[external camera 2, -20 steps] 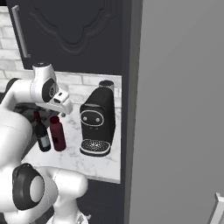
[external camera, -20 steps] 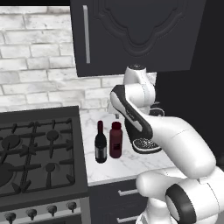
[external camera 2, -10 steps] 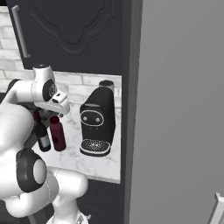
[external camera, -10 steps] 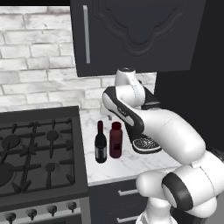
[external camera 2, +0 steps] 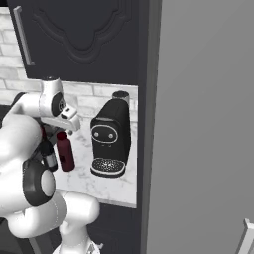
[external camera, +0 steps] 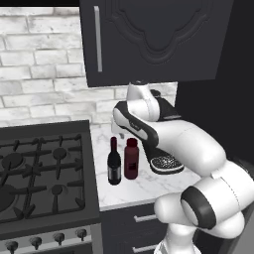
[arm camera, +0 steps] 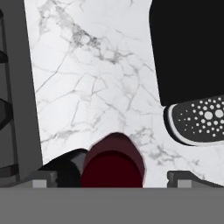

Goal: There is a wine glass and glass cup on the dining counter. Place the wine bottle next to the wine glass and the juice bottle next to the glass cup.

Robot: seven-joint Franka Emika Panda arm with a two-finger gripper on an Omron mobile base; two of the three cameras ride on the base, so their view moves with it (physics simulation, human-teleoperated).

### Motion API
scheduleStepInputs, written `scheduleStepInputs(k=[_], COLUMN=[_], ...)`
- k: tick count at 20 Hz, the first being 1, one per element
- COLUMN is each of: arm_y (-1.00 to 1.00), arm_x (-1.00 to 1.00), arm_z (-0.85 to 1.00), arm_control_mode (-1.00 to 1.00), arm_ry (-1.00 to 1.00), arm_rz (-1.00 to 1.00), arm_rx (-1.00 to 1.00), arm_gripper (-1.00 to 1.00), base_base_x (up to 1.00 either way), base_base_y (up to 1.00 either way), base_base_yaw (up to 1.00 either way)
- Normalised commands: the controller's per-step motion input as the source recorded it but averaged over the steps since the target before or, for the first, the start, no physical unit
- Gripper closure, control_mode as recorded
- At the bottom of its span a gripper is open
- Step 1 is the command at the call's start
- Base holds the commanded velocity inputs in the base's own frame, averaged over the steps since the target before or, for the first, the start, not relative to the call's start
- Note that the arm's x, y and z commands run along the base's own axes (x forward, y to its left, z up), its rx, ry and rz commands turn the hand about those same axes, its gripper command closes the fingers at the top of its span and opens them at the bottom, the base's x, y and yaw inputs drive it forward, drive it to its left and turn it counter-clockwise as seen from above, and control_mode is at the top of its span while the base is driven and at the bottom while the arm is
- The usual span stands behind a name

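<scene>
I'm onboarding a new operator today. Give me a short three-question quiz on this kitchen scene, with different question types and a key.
1. True or false: the gripper is shut on the juice bottle.
2. Which stands nearer the stove: A) wine bottle, B) juice bottle, C) coffee machine?
3. Fill in: both bottles stand on the small marble ____.

Key: 1 false, it hangs open above the juice bottle; 2 A; 3 worktop.

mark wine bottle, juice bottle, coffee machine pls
wine bottle [external camera: 114, 167]: left base view, on its dark body.
juice bottle [external camera: 131, 161]: left base view, on its maroon body.
coffee machine [external camera 2: 111, 136]: right base view, on its black front.
</scene>
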Motion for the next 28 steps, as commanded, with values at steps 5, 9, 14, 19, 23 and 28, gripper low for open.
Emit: scheduleStepInputs(k=[5,9,14,19,23,28], arm_y=[0.0,0.04,0.05,0.03,0.01,0.0], arm_x=[0.0,0.0,0.0,-0.05,-0.09,-0.02], arm_z=[-0.12,-0.06,-0.05,-0.05,-0.06,-0.13], arm_control_mode=[-1.0,-1.0,-1.0,-1.0,-1.0,-1.0], arm_ry=[0.08,0.08,0.06,0.03,0.02,0.0], arm_rz=[0.0,-0.01,-0.01,-0.01,-0.05,-0.06], arm_rx=[0.0,0.0,0.0,0.0,-0.01,-0.05], arm_gripper=[-1.0,-1.0,-1.0,-1.0,-1.0,-1.0], base_base_x=[0.0,0.0,0.0,0.0,0.0,0.0], base_base_y=[0.0,0.0,0.0,0.0,0.0,0.0], base_base_yaw=[0.0,0.0,0.0,0.0,0.0,0.0])
